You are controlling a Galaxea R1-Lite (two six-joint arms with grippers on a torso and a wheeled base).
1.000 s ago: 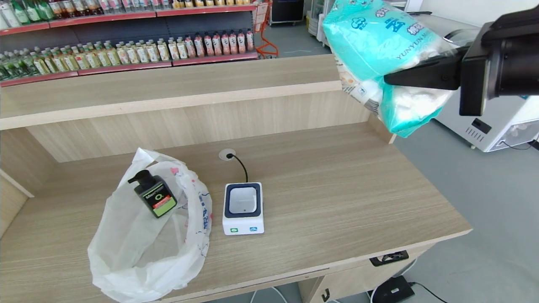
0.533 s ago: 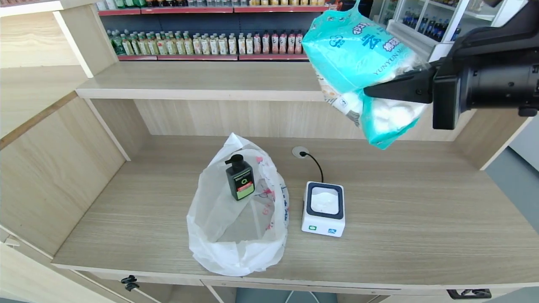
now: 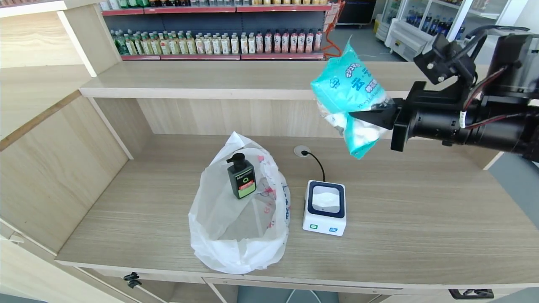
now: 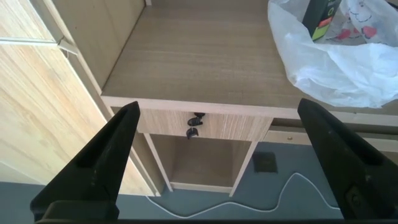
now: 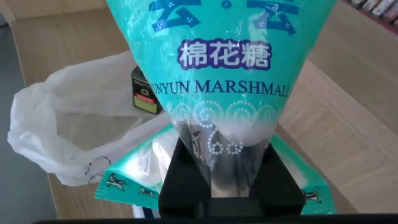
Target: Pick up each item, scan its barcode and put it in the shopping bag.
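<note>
Teal film marshmallow pack (image 3: 345,84) hangs in the air, pinched across its lower half by the right arm's jaws, which are closed on it. Long axis near upright, slightly tilted, with the top corner up and the bottom end toward the bench (image 3: 421,219). Scanner (image 3: 324,202) lies below the pack, slightly left and nearer the robot. Shopping bag (image 3: 236,248) sits just beside the scanner, further left. Left arm's jaws stand wide apart off the bench's front edge.

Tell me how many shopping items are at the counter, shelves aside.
2. A black pump bottle sits inside the white shopping bag; a teal packet hangs in the right claw above the counter. The bag's folds could hide more.
</note>
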